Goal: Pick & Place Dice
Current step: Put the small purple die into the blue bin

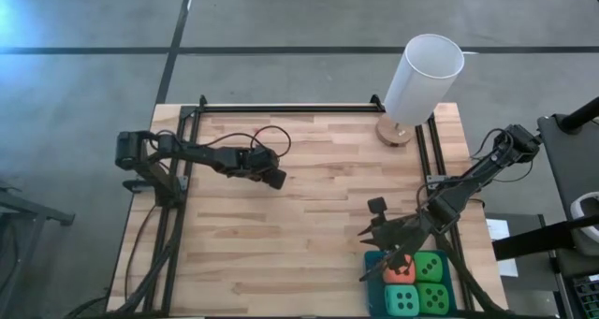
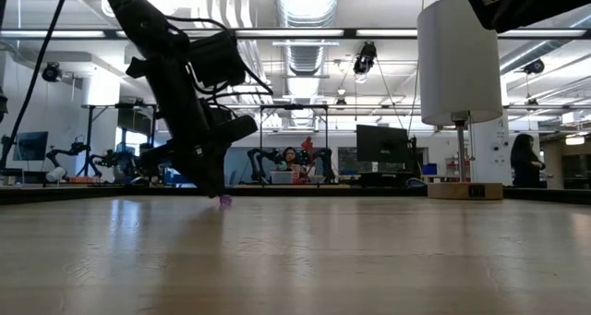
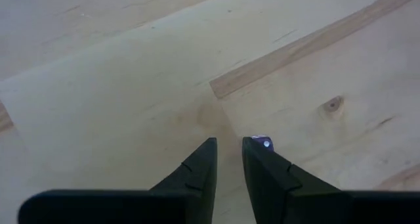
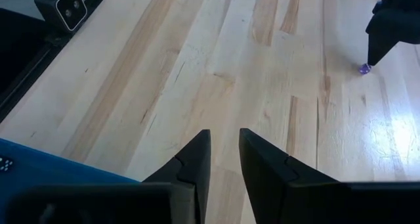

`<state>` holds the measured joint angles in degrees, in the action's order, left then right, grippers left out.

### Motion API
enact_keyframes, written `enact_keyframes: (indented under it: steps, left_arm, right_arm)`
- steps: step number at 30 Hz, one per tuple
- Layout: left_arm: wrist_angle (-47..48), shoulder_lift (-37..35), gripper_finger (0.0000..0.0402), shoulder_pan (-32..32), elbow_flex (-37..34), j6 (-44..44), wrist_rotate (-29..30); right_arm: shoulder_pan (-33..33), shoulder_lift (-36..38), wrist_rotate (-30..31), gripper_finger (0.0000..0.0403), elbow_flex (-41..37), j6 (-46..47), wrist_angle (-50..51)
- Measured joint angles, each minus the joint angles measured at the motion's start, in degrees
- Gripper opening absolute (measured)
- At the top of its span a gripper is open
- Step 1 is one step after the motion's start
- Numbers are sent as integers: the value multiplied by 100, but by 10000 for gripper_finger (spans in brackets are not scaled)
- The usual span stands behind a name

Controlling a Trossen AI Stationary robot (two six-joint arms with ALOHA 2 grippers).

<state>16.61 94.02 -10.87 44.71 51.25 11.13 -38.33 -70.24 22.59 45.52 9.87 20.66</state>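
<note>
A blue tray (image 1: 372,263) at the table's near right holds the dice: one orange-red (image 1: 400,274), one turquoise (image 1: 402,300) and two green (image 1: 430,266) (image 1: 433,298). My right gripper (image 1: 370,237) (image 4: 225,140) hangs in the air over the tray's far left corner. It slants down toward the table's left, its fingers shut to a narrow slit with nothing between them. My left gripper (image 1: 279,180) (image 3: 230,148) (image 2: 220,193) is at the table's left middle, tips down at the wood, shut to the same slit. A tiny purple thing (image 3: 262,142) (image 2: 224,201) (image 4: 365,68) lies on the table at one of its fingertips. My left gripper comes steeply from above with its tips at the table top. One fingertip (image 3: 257,152) stands right at the tiny purple thing's edge (image 3: 264,142), which lies on the wood outside the slit. Whether the finger touches it, I cannot tell.
A tall white cylinder (image 1: 423,76) on a wooden foot (image 1: 395,132) stands at the far right. Black rails (image 1: 281,107) run along the table's far, left and right sides. Bare wood (image 1: 318,216) lies between the two arms. A small camera (image 4: 69,7) sits at the table's edge.
</note>
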Motion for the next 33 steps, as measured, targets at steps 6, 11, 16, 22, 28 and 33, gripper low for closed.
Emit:
enact_keyframes:
  steps: [6, 11, 16, 22, 28, 33]
  left_arm:
    - [-7, 0, 78, 6, 0, 2, -17]
    - [-64, 44, 78, 24, 0, 21, -21]
    - [-175, 290, 78, 32, 77, 20, -210]
    - [-199, 470, 78, 63, 373, -158, -281]
    - [-176, 790, 78, 135, 695, -169, -557]
    - [-103, 1083, 78, 178, 1030, -227, -659]
  right_arm:
    - [0, 0, 0, 68, 0, 0, -4]
    - [0, 0, 0, 74, 0, 0, -4]
    - [2, -1, 0, 82, 0, 0, -26]
    - [2, 0, -1, 87, 0, 0, -41]
    - [2, 0, 0, 76, 0, -2, -37]
    - [-2, 0, -2, 68, 0, -2, -34]
